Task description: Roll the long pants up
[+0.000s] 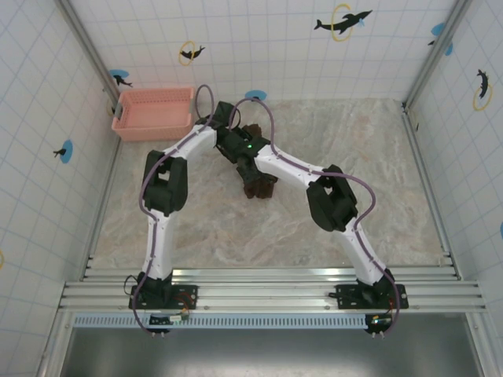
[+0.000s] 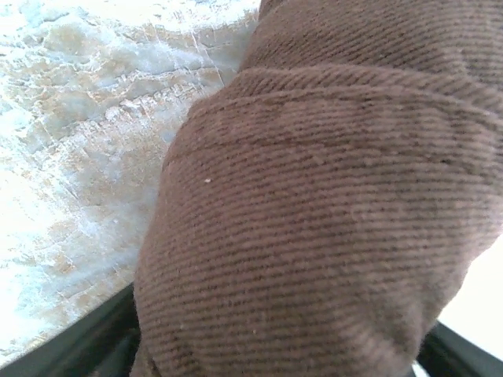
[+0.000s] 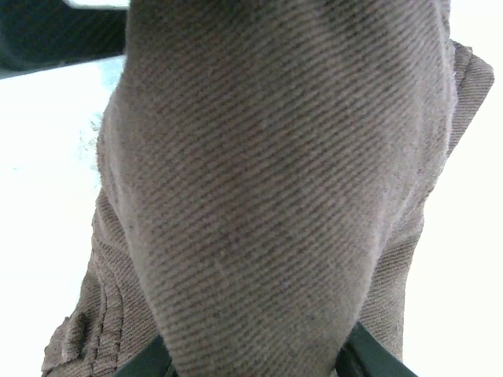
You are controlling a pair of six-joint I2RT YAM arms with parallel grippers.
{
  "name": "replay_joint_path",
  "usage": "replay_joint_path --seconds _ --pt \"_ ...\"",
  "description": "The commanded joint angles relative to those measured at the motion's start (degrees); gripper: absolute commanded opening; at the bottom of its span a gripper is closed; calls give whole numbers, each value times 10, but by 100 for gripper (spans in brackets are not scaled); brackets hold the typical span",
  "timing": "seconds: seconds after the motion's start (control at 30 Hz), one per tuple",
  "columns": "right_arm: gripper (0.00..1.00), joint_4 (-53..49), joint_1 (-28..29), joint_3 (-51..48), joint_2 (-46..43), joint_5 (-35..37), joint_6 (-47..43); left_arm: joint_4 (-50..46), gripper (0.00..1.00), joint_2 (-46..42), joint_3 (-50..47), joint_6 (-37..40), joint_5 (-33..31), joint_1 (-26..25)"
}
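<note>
The long pants (image 1: 259,187), dark brown soft cloth trousers, lie bunched in a thick wad just toward 12 o'clock from the middle of the pale marbled table (image 1: 354,157), with a pink plastic basket (image 1: 153,114) at their 10 o'clock. The right gripper (image 3: 259,363) pinches a fold narrowly. The left gripper (image 2: 275,361) stands wide about the cloth, and I cannot tell whether it presses. If only an outer layer is pinched, a pull could likely peel the wad open.
</note>
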Motion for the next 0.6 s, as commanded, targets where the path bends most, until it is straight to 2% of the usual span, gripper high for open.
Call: replay_joint_path --seconds 0.0,0.13,0.3,0.43,0.57 --pt "22 53 -37 -73 27 -80 -2 13 96 -76 -28 -29 34 -9" --pt "12 157 -78 -154 -11 -221 38 34 98 -86 -38 -21 40 13" --pt "10 374 -139 -271 -38 -448 147 96 97 -80 -60 -33 90 27" --pt "10 490 -165 -302 -7 -549 240 141 97 -66 -83 -49 123 25" --pt "11 591 -178 -315 36 -608 327 115 97 -51 -82 -27 140 26"
